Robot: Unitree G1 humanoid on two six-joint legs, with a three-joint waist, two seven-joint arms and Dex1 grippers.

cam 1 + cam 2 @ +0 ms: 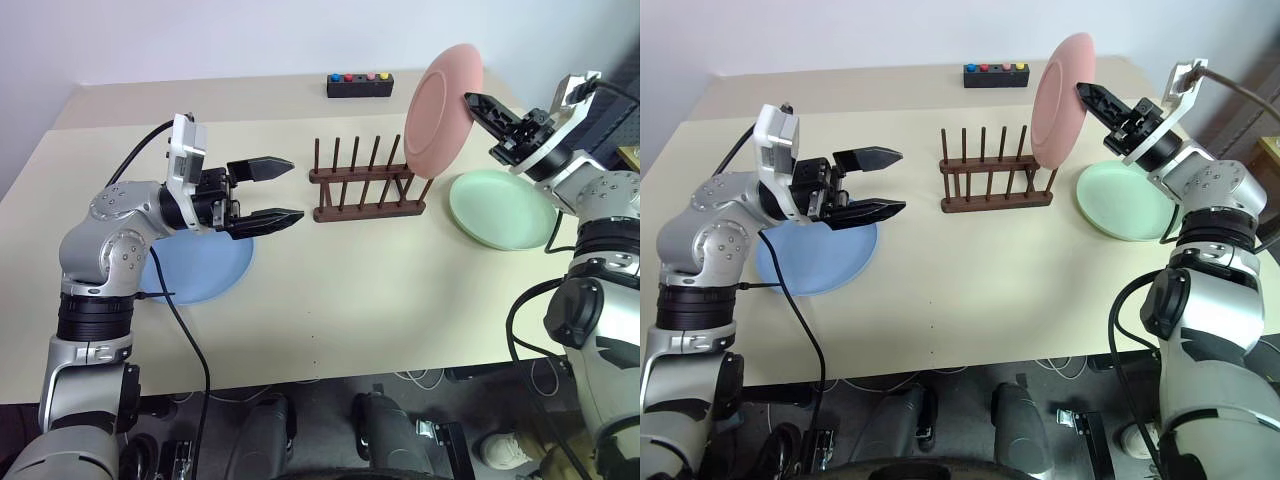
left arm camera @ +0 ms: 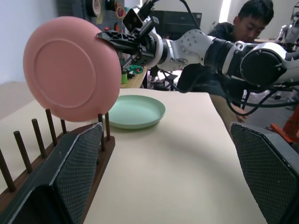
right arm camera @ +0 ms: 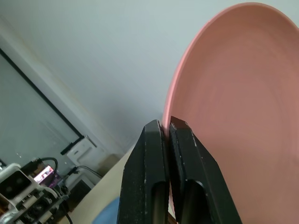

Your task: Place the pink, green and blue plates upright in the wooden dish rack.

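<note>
On table, three plates, one rack

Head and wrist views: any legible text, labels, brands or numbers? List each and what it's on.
None readable.
Pink plate, green plate, blue plate, rack: no markings.
Button box: coloured buttons, no legible label.
Background clutter in the left wrist view: too blurred to read.
</note>
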